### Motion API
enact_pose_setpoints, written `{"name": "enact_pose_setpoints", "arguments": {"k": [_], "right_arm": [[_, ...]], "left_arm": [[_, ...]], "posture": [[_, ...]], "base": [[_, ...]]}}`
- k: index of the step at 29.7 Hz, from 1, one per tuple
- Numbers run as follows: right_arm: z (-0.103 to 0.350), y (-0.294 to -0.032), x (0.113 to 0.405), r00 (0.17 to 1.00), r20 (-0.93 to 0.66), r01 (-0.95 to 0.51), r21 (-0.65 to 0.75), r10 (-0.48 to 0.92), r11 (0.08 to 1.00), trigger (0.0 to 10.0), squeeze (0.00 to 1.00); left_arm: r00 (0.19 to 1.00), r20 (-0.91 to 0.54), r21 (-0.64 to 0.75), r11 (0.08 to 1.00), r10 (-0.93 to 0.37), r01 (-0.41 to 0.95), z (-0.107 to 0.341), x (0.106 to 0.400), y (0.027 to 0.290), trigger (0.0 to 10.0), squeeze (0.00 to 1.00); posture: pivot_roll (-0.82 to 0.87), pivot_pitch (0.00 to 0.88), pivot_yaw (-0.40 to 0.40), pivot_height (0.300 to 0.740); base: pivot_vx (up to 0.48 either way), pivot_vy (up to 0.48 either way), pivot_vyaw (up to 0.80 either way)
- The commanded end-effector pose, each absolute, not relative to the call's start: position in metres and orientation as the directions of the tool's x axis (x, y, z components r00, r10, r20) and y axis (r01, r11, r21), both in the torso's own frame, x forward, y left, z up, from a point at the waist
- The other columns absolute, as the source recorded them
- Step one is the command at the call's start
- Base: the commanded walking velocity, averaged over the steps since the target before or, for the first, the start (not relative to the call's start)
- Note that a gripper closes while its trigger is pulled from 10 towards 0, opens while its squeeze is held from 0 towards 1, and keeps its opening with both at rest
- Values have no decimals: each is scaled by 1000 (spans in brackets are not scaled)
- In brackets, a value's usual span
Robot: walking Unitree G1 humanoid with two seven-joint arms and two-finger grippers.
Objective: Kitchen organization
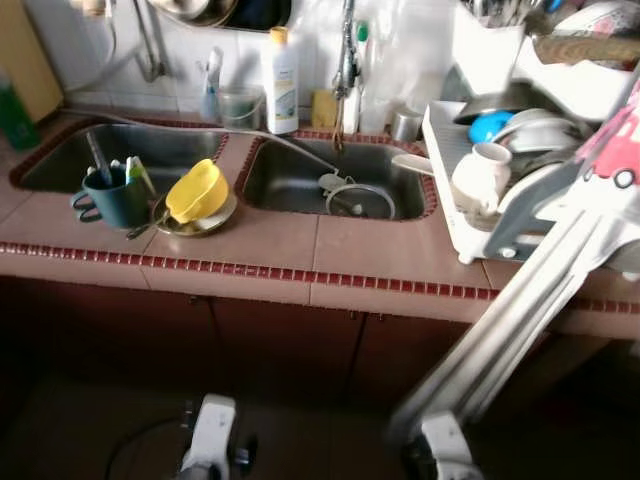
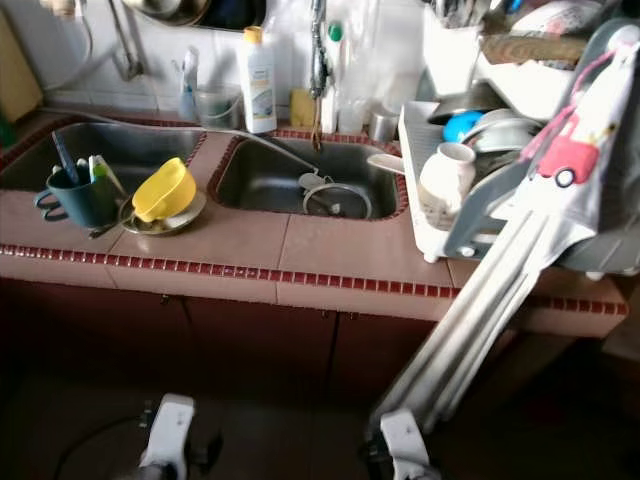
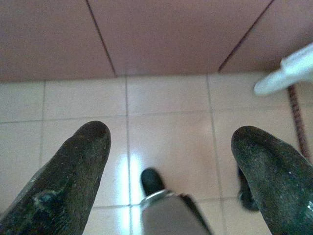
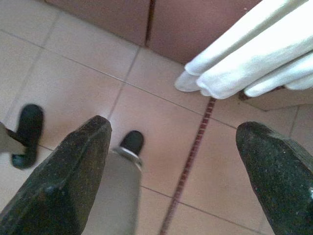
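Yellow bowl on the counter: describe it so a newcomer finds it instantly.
Start at the double steel sink set in the brown tiled counter. On the counter's front edge, by the left basin, the yellow plastic bowl sits tilted on a plate, beside a dark green mug. It is the only bright yellow dish there.

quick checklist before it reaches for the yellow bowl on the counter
1. Left end effector free: ok, fingers apart over floor tiles, holding nothing.
2. Right end effector free: ok, fingers apart, holding nothing.
3. Yellow bowl reachable from above: ok, it lies tilted on a plate in front of the left sink, nothing over it.
4. Neighbours: not ok, a dark green mug with utensils stands right beside the bowl.
5. Bowl contents: cannot tell.
6. Right-side path: not ok, a folded white cloth hangs over the counter edge.
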State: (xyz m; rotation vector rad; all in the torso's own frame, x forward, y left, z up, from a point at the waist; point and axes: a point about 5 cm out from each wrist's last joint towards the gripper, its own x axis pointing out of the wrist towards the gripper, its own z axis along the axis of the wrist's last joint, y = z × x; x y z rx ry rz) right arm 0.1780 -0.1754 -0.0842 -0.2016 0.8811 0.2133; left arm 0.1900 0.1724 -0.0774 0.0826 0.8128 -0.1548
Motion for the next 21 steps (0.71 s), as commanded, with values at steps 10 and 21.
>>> {"name": "enact_pose_setpoints", "arguments": {"k": [10,21], "right_arm": [[-78,-177,188,654,-748,-227,-55,111,972,10000,725],[-75,-173,193,674,-722,-278,-55,154,959,10000,1000]], "left_arm": [[721,-672,-9,976,-169,219,-69,203,161,10000,0],[727,-653,-36,967,-212,250,-68,204,156,10000,1000]], "posture": [[-124,0,-38,740],[-129,0,-40,740]], "base": [[0,0,0],[0,0,0]]}}
